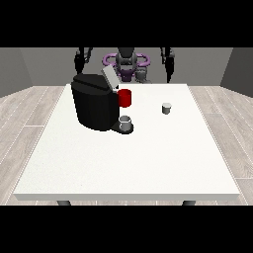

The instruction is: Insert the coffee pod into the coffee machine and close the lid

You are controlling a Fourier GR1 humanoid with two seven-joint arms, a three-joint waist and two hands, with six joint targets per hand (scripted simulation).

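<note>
A black coffee machine point(94, 101) stands on the left half of the white table point(133, 163), its grey lid point(109, 78) tilted up and open. A small grey cup point(125, 122) sits on the machine's base, and a red part point(125, 98) shows at its right side. The small grey coffee pod point(167, 108) stands alone on the table to the right of the machine. Both hands are raised behind the table's far edge, away from the pod: the hand at the view's left point(79, 60) above the machine, the hand at the view's right point(169, 62) beyond the pod.
The robot's torso point(126, 64) is at the far edge behind the machine. Bare white tabletop stretches from the pod and machine to the near edge. Wooden floor surrounds the table.
</note>
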